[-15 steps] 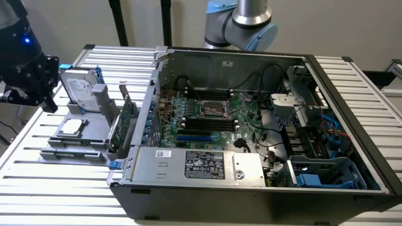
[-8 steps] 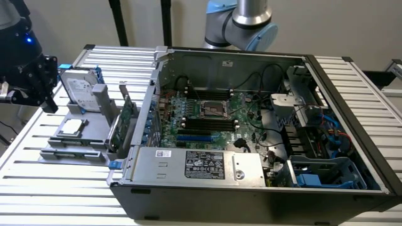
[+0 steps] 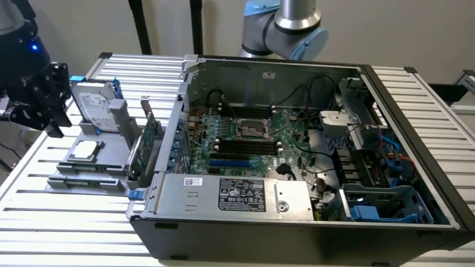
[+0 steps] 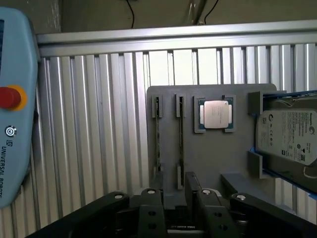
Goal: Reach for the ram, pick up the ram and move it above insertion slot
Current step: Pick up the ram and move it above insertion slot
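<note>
The pincer (image 4: 174, 196) hovered released, jaws apart and grasping nothing. Just beyond its tips the ram (image 4: 180, 144) stood on edge in a grey holder (image 4: 208, 158). Farther off sat a processor (image 4: 216, 114) with a hard drive (image 4: 290, 139) beside it, all on the slatted worktop (image 4: 99, 124).

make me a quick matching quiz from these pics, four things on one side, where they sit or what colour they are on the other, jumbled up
Things:
1 hard drive
2 processor chip
3 teach pendant button
4 motherboard

Descriptions:
a red
b inside the open computer case
c lying flat in a square pocket of the grey holder
d standing on edge in that holder

Pairs: 1-d; 2-c; 3-a; 4-b
</note>
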`<move>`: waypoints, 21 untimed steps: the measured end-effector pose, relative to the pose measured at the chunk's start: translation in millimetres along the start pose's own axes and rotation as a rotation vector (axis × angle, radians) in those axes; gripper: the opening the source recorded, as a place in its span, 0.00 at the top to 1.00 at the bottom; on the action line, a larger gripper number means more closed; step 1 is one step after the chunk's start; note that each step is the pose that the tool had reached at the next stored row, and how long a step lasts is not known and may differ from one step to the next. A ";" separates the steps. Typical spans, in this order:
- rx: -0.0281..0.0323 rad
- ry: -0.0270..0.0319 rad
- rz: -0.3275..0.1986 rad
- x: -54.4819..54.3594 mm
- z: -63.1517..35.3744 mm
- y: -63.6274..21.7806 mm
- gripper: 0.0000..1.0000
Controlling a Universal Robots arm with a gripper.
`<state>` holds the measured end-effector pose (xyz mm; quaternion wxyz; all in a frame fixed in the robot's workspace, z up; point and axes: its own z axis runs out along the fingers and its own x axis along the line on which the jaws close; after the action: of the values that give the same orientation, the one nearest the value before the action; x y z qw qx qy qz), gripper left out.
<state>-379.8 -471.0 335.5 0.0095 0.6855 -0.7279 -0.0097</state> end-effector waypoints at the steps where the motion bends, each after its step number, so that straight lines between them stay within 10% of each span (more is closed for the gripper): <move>1: 0.0001 -0.0001 0.000 0.0 0.5 -0.1 0.70; 21: 0.0005 0.0000 0.000 2.4 35.7 -1.1 0.64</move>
<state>-379.8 -473.4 299.7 0.0094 0.6853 -0.7281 -0.0095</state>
